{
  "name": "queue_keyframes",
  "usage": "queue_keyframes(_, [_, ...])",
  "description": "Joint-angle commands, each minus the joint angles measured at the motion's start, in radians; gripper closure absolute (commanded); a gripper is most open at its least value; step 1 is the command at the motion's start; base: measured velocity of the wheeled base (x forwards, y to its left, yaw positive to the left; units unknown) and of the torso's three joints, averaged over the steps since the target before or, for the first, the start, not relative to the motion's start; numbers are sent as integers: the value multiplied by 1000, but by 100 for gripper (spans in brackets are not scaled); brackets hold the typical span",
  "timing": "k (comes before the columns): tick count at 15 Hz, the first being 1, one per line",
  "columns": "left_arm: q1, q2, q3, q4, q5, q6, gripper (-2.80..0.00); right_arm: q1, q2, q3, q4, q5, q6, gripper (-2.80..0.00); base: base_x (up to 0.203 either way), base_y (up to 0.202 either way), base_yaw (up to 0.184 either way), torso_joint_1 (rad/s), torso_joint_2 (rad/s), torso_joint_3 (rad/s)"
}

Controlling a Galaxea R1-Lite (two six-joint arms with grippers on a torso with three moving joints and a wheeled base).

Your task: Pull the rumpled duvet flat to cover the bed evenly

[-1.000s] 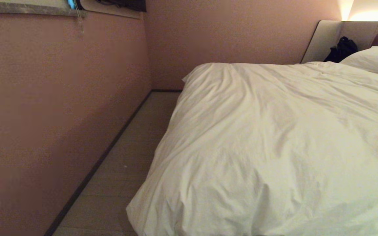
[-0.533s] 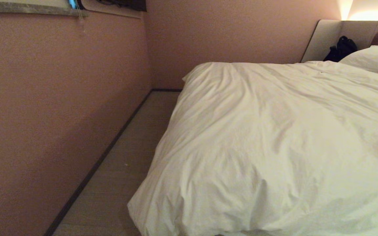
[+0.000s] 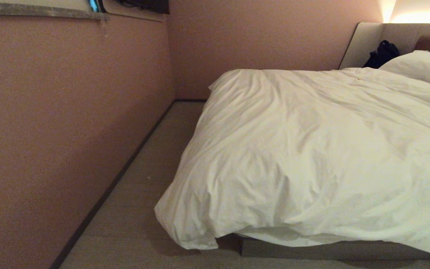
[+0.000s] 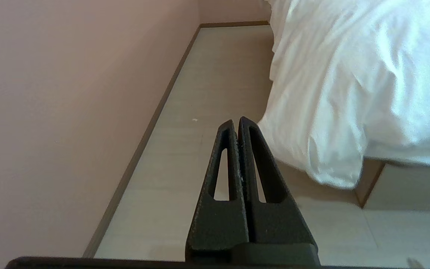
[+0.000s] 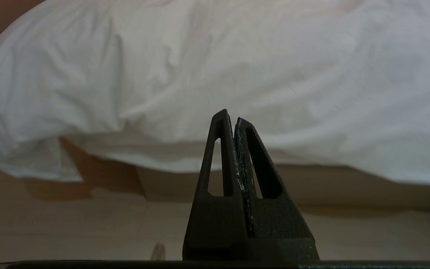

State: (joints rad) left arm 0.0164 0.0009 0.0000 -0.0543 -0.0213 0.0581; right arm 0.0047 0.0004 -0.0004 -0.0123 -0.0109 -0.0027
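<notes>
Both grippers closed and empty: your left gripper (image 4: 236, 125) points along the floor beside the bed (image 3: 312, 249), the duvet's (image 3: 312, 149) drooping corner just off its tip, while your right gripper (image 5: 229, 117) faces the duvet's hanging foot edge ahead.

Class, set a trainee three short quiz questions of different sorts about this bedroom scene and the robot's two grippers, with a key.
1. True or false: the left gripper is gripping the duvet.
2. What lies at the headboard end? A) black bag and pillow B) a lamp C) a book
3. Fill in: the duvet's near corner hangs over the bed base toward the ____.

Key: 1 false, both grippers' jaws are shut on nothing, right gripper too; 2 A; 3 floor.
</notes>
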Motion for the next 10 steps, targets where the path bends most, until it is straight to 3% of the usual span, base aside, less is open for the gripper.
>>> queue_keyframes(1, [0, 1, 0, -1, 0, 0, 0, 1, 0, 0, 0, 0, 0, 0, -194, 0, 0, 7, -2, 2])
queue_keyframes(4, [0, 1, 0, -3, 0, 2, 0, 0, 0, -1, 0, 1, 0, 0, -183, 0, -2, 3, -1, 1])
queue_keyframes(10, [0, 1, 0, -3, 1, 3, 0, 1, 0, 0, 0, 0, 0, 0, -10, 0, 0, 0, 0, 1])
